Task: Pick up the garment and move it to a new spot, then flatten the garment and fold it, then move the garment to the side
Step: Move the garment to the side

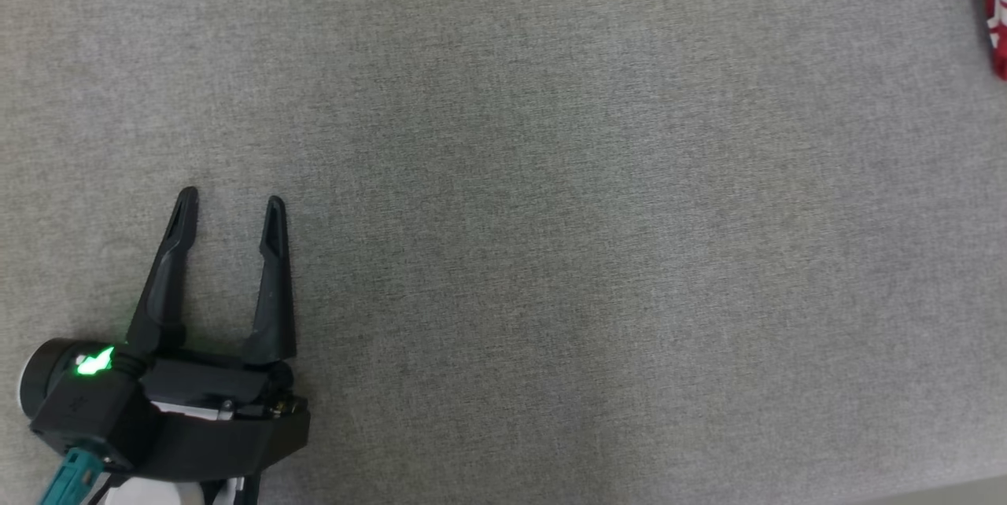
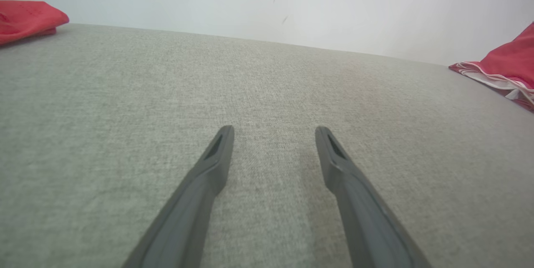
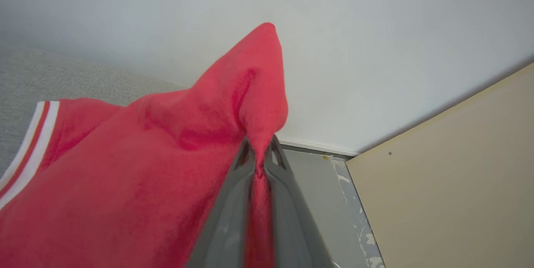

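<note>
Up at 2 o'clock in the head view, right at the frame's edge, a sliver of the red garment with white trim was poking in. So it sat way off to the robot's right, well apart from the middle of the gray table.

From the right wrist view you could see the right gripper pressed together on a fold of that red cloth. A peak of fabric stuck up past the fingertips and the rest draped off toward 8 o'clock.

The left gripper was down at 7 o'clock in the head view, fingers spread wide with nothing in them, over bare table. The left wrist view also had another red bundle at 10 o'clock, and I couldn't tell what that was.

My read: the grab was made, so the pickup was underway. The carry to a new spot, the flattening, the folding and the move to the side were all left to do.
</note>
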Available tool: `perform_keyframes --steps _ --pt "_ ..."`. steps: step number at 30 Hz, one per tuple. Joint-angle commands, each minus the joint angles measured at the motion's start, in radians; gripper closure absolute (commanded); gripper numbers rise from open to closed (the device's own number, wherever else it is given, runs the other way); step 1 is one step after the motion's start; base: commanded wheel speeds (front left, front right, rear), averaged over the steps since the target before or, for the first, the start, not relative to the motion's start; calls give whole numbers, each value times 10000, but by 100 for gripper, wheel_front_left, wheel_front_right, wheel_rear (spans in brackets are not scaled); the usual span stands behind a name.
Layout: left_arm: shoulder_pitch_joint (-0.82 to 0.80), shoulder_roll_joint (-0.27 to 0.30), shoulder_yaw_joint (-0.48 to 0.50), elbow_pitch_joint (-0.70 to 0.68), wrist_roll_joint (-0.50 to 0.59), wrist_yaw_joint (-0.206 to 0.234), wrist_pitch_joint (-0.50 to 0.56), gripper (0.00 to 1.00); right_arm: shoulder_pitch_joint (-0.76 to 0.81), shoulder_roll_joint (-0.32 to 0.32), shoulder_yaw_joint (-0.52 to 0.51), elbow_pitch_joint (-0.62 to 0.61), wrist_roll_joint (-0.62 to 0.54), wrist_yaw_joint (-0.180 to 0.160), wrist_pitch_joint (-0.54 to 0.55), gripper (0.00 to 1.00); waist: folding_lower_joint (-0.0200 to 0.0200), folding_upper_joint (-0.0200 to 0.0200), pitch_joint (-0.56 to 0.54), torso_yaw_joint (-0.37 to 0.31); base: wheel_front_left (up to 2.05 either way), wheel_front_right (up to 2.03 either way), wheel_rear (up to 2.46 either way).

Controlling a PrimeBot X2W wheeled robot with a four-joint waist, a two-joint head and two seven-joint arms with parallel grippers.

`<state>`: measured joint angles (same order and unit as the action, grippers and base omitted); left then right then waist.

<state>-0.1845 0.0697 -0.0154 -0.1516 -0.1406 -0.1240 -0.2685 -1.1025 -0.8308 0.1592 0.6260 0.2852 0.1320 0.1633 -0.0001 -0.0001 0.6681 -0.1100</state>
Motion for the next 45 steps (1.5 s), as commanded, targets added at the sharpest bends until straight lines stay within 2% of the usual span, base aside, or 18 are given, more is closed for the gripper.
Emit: perform_keyframes --steps 1,12,22,32,45 --pt "-94 -25 -22 495 -22 -47 82 0 -216 -122 109 128 -283 -29 -209 0 1 1 -11 85 0 0 0" --pt "142 -60 192 768 -121 -21 68 0 -734 313 698 763 -699 -29 -1449 0 1 1 -859 136 0 0 0" --pt "1040 -148 725 1131 -285 107 43 0 481 1486 898 667 -454 -29 -3079 0 1 1 -3056 132 0 0 0" --pt "2512 -185 1391 1303 -512 430 43 0 3507 3237 537 -642 -53 -29 -3824 0 1 1 -5300 48 0 0 0" --pt "3002 -189 1188 1933 -705 430 44 0 8503 5209 -1072 -3540 -333 -29 -3747 0 1 1 -6475 433 0 0 0"
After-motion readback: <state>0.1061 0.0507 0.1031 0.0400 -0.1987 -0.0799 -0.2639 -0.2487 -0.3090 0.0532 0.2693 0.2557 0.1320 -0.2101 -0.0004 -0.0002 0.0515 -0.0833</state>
